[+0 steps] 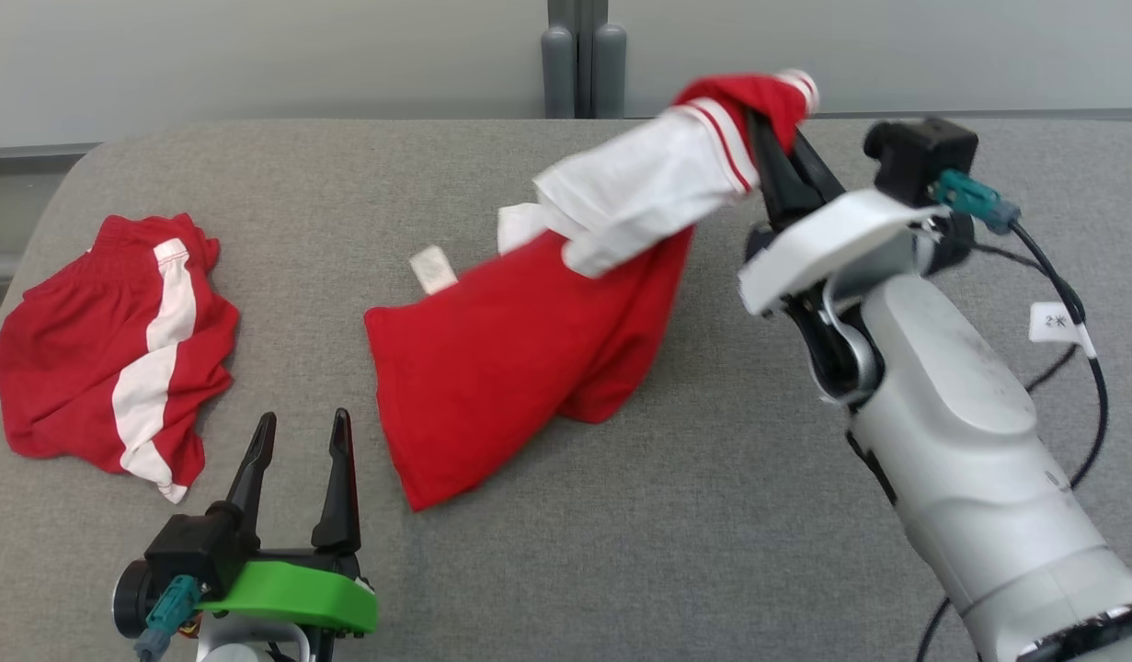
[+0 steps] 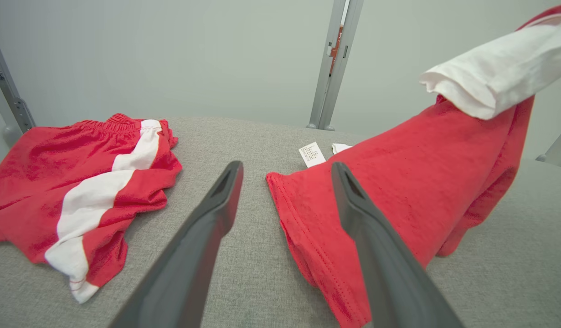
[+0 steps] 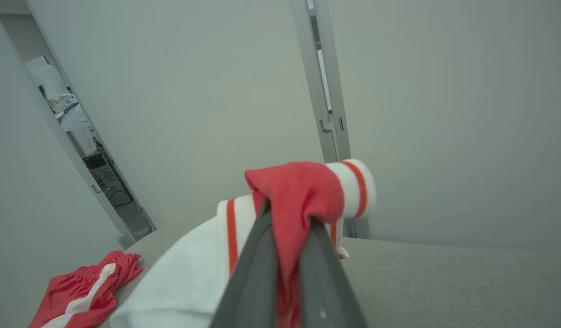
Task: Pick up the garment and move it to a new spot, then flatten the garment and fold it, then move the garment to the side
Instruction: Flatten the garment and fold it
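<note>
The garment [image 1: 520, 359] is a red shirt with white, red-striped sleeves. My right gripper [image 1: 775, 138] is shut on its collar end and holds that end up above the grey table [image 1: 713, 515]. The red body hangs down to the left and its lower hem rests on the cloth surface. From the right wrist view, red fabric [image 3: 298, 200] is pinched between the dark fingers [image 3: 257, 264]. My left gripper [image 1: 303, 432] stands open at the lower left, just left of the shirt's hem [image 2: 316, 255], touching nothing.
Red shorts with a white stripe [image 1: 115, 359] lie crumpled at the table's left side. A white label [image 1: 433, 269] shows beside the shirt. A grey post [image 1: 582, 57] stands behind the table's far edge. A black cable [image 1: 1080, 331] hangs by my right arm.
</note>
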